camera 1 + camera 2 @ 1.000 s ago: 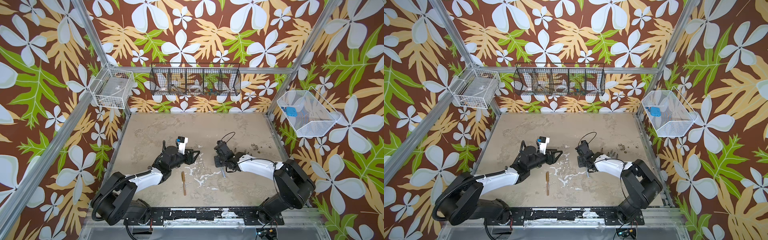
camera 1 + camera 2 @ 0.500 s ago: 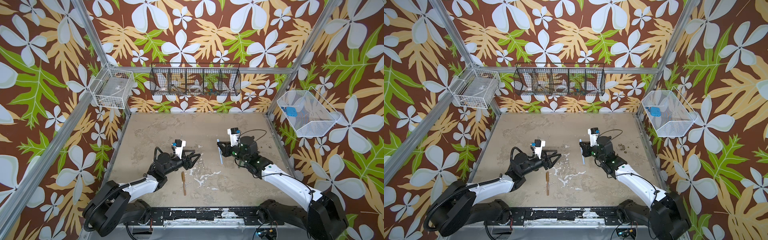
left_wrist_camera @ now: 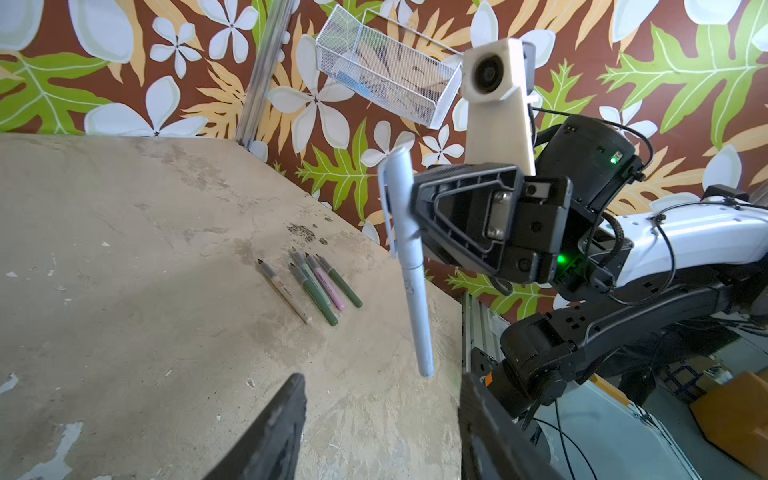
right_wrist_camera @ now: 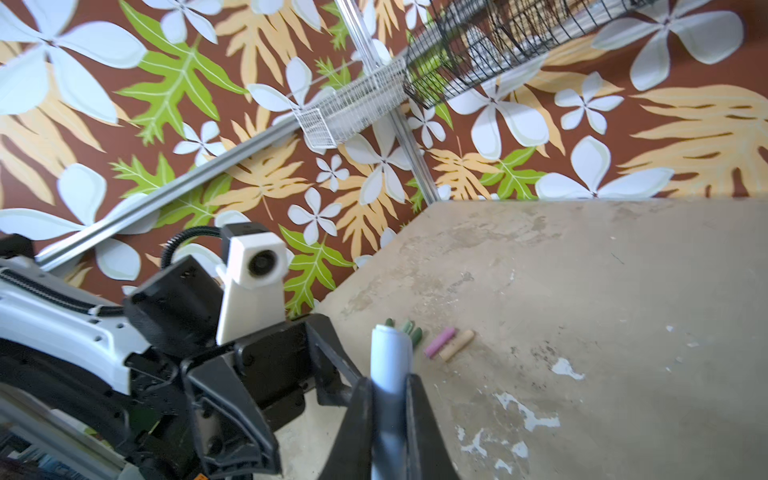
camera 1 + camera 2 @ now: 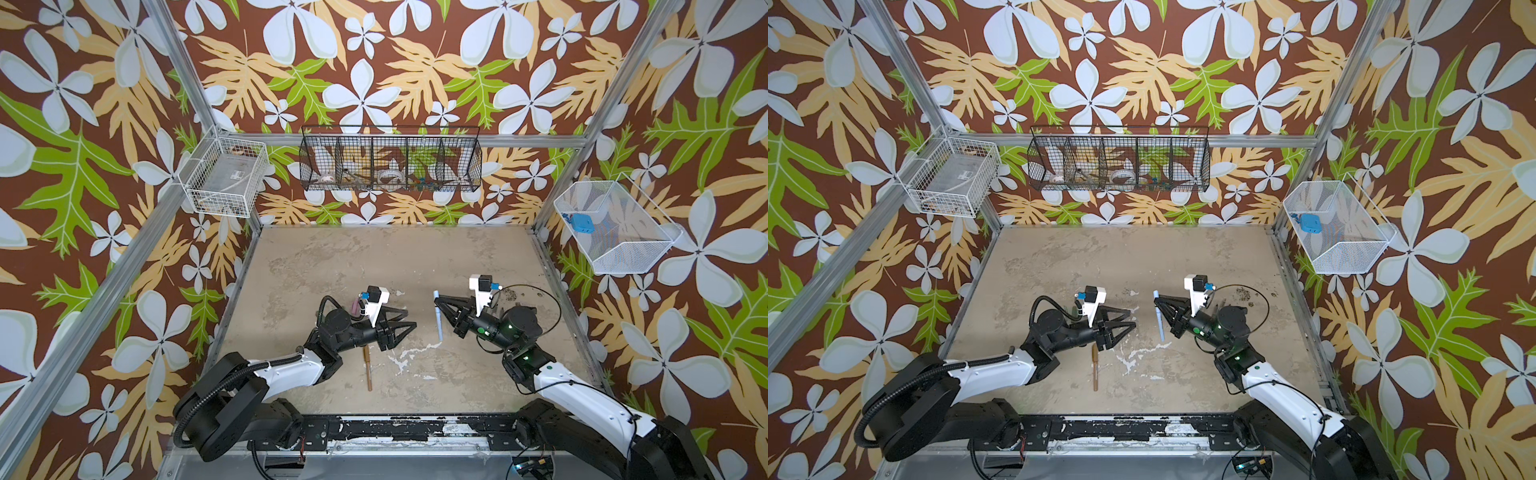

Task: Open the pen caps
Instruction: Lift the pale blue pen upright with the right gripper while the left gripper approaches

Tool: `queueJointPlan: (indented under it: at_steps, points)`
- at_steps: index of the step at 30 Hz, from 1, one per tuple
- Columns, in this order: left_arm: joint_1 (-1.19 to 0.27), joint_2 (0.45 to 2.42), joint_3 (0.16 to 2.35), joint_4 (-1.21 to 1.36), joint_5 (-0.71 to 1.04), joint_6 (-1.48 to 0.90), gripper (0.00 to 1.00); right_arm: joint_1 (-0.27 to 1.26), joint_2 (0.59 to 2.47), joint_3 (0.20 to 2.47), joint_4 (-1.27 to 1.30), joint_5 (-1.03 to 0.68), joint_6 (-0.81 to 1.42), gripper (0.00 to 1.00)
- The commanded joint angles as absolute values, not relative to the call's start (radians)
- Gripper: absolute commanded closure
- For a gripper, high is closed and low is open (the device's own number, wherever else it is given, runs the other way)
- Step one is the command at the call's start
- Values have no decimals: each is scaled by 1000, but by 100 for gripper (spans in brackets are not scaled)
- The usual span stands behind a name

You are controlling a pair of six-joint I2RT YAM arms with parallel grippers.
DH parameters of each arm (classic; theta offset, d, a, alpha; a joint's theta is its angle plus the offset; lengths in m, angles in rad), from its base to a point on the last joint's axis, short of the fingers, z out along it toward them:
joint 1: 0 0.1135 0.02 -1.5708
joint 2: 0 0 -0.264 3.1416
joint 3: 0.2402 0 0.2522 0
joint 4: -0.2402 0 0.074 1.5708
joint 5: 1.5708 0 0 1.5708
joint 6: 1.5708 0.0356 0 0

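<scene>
Brown floral wallpaper [image 5: 374,50] — mottled beige tabletop [image 5: 374,257], aluminium frame posts [image 5: 181,62]

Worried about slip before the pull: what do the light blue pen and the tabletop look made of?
The light blue pen: probably matte plastic, from its smooth colour and moulded clip; the tabletop: maybe coated board, worn, white chips showing.

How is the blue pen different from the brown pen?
The blue pen is pinched in the right gripper, up off the table; the brown pen lies flat on the table with nothing holding it. The blue pen is pale; the brown pen is darker. Both are long and thin.
</scene>
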State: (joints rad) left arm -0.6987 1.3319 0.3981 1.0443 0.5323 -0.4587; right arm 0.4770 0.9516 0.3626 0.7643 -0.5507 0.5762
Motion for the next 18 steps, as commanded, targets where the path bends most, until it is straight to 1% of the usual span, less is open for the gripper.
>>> queueJointPlan:
  at_steps: [1, 10, 18]
  points:
    - [-718, 1343, 414, 1106, 586, -443, 42, 495, 946, 336, 924, -586, 608, 88]
    - [-769, 1344, 436, 1105, 617, -435, 46, 609, 996, 353, 949, -559, 560, 88]
    - [-788, 1385, 451, 1119, 638, -448, 52, 649, 1018, 347, 998, -525, 564, 88]
